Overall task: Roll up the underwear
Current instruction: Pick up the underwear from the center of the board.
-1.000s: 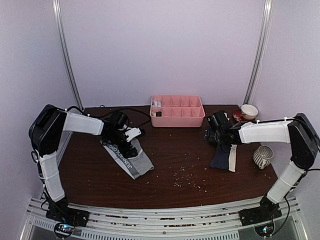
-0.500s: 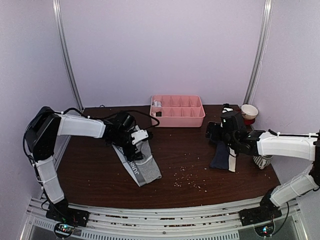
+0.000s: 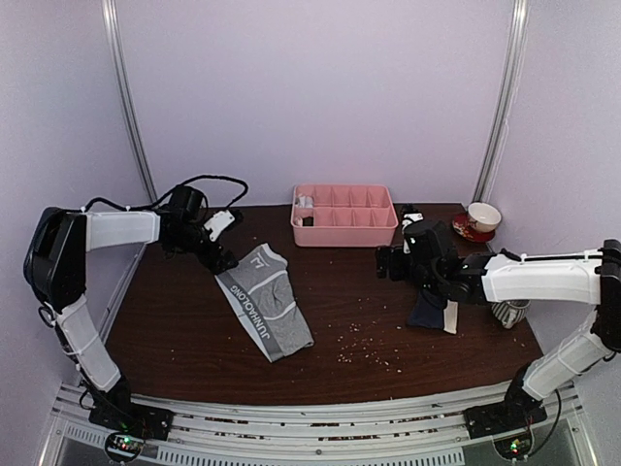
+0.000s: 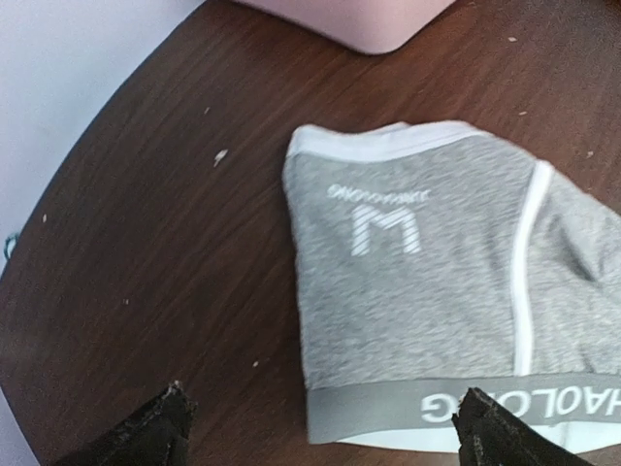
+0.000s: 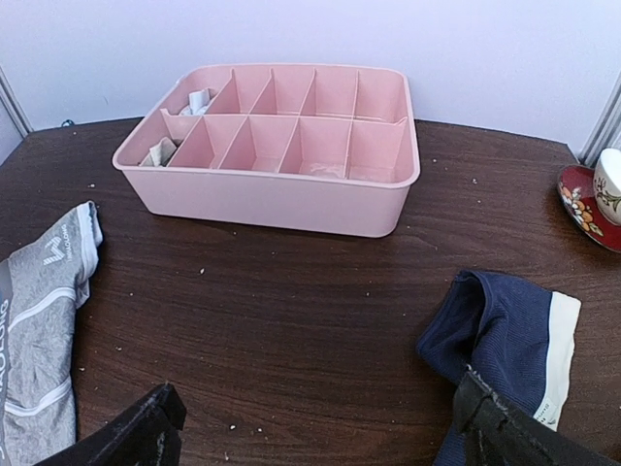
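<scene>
Hovering, both wide apart: left gripper [image 3: 221, 257], right gripper [image 5: 318, 408]. Risk: grey cloth boxer briefs [image 3: 267, 301] bunch askew if hem pinched off-centre.

Left claw [image 3: 221, 254] and right claw [image 3: 386, 263] both gape wide, each reaching inward, seemingly held low.

Bare table [image 3: 349, 291] open between grey briefs [image 3: 267, 301] and navy briefs [image 3: 423, 313]; blocked behind by pink tray [image 3: 344, 238].
</scene>
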